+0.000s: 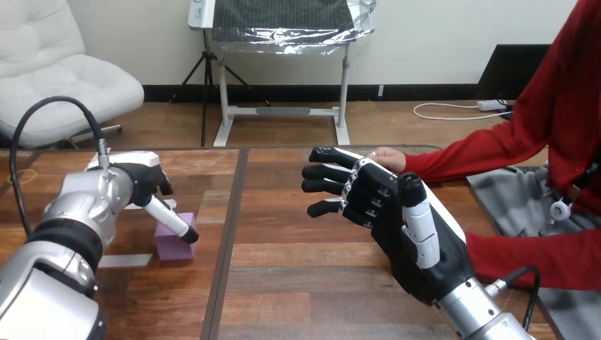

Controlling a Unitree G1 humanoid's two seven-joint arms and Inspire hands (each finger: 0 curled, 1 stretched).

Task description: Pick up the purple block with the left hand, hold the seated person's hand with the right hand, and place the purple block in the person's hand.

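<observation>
Tabletop (298, 283) of wooden planks carries the purple block (172, 244) at left. The left hand (135, 180) touches the block's top, its grip impossible to tell. The right hand (383, 205) spreads straight fingers (326, 172), empty, just before the person's hand (386, 157).

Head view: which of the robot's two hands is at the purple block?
The left hand, at the view's left: it overlaps the purple block. The right hand is open near the person's hand, well away from the block.
</observation>
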